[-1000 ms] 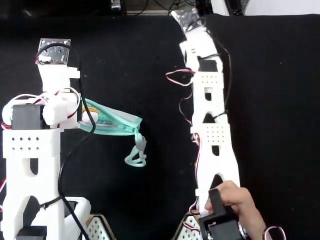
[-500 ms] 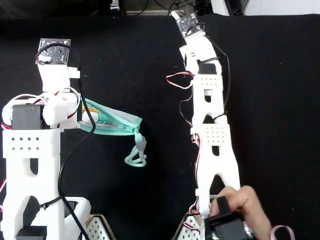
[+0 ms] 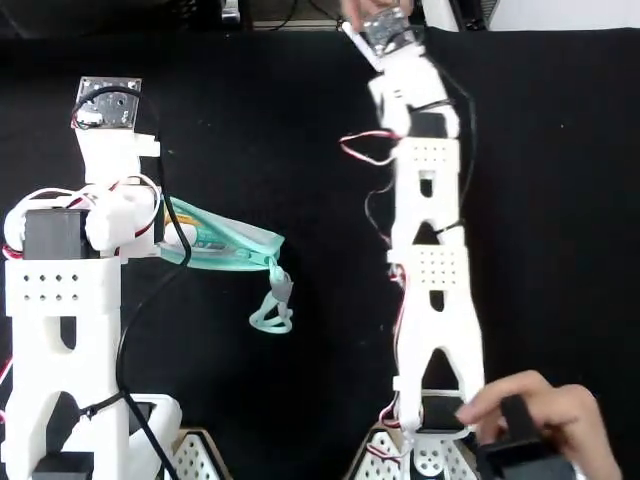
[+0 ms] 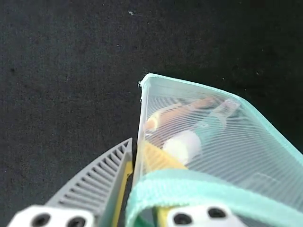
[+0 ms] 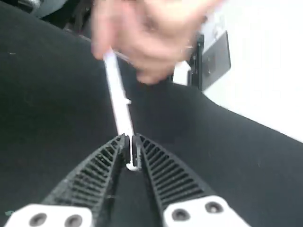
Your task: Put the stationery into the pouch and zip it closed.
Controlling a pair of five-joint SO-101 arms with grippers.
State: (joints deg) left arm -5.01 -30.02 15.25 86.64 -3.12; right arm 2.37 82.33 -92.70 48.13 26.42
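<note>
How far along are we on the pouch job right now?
Done: an orange pen and other items lie inside the pouch, which the left gripper clamps at one end. In hand: the right gripper is shut on a thin white pen that a person's hand also holds. Left: get that pen into the pouch, then close the zip; I cannot tell how far it is open.

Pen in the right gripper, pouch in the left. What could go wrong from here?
1. The right gripper pinches the white pen only at its tip while a hand holds the other end; it may slip or swing on release.
2. The left gripper holds the pouch by one edge, so it may twist when the pen is pushed in.
</note>
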